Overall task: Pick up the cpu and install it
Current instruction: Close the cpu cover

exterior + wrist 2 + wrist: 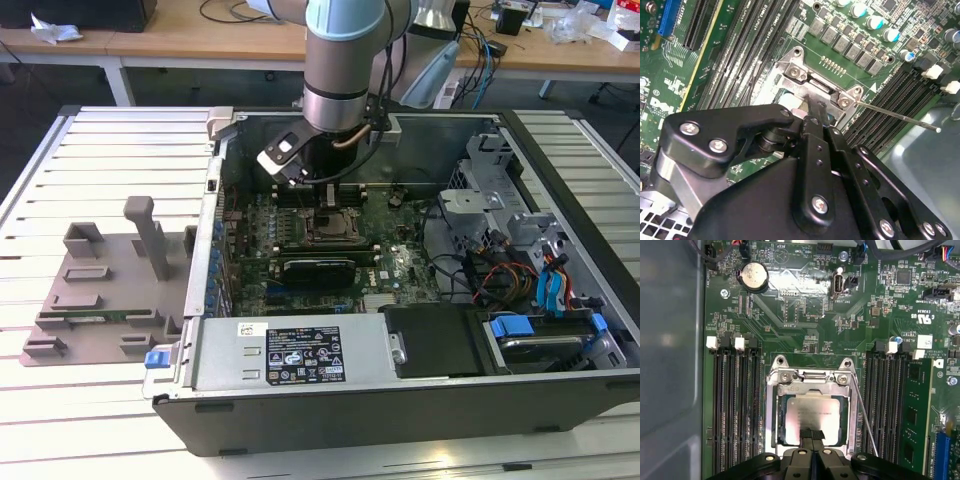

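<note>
Silvery-grey, the cpu (pixel 812 417) already lies in the metal-framed socket (pixel 771 410) with the tool (pixel 812 435) pinched shut at its near edge, so seating looks done, and there is nothing left to release.

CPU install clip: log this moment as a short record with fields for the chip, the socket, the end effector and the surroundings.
cpu: silvery chip lying flat inside the socket frame
socket: metal frame on the green motherboard, with its thin lever rod standing free at one side
end effector: fingertips together at the chip's edge, over the socket
surroundings: open computer case on a slatted table; memory slots flank the socket
</note>
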`<action>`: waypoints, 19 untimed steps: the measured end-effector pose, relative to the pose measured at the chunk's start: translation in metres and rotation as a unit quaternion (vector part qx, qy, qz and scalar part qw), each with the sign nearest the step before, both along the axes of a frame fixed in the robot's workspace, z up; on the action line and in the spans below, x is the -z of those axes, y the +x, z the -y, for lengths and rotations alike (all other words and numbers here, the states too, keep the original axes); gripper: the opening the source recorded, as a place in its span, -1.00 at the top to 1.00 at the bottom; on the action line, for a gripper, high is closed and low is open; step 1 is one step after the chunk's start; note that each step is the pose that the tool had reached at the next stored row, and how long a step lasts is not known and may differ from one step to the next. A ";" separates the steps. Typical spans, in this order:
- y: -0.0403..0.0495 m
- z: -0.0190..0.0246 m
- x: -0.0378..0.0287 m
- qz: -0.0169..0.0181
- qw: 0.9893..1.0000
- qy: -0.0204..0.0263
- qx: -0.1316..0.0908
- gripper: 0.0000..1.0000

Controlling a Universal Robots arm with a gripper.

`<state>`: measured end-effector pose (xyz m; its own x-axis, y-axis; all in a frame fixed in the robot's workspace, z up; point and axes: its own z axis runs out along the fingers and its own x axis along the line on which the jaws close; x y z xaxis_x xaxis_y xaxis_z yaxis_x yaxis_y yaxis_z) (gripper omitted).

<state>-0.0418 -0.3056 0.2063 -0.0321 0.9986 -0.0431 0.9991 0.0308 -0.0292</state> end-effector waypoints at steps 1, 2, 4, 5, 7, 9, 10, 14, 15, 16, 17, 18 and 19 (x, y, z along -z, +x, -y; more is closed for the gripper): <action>0.0009 0.0000 -0.0002 0.000 1.000 0.000 0.000 0.79; 0.0020 0.0000 -0.0005 0.000 1.000 -0.001 0.000 0.79; 0.0052 -0.0001 -0.0007 0.000 1.000 -0.001 0.000 0.79; 0.0077 0.0000 -0.0008 -0.001 1.000 -0.002 0.000 0.79; 0.0115 0.0000 -0.0032 -0.001 1.000 -0.002 0.000 0.79; 0.0132 0.0000 -0.0047 -0.002 1.000 -0.002 0.000 0.79; 0.0137 0.0000 -0.0053 -0.002 1.000 -0.002 0.000 0.79; 0.0158 0.0000 -0.0066 -0.002 1.000 -0.002 0.000 0.79; 0.0168 0.0000 -0.0071 -0.002 1.000 -0.002 0.000 0.79; 0.0172 0.0000 -0.0075 -0.002 1.000 -0.002 0.000 0.79; 0.0179 0.0000 -0.0085 -0.002 1.000 -0.002 0.000 0.79; 0.0181 0.0000 -0.0097 -0.002 1.000 -0.002 0.000 0.79; 0.0184 0.0000 -0.0114 -0.002 1.000 -0.002 0.000 0.79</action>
<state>-0.0234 -0.3055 0.2178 -0.0322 0.9984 -0.0466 0.9990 0.0307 -0.0339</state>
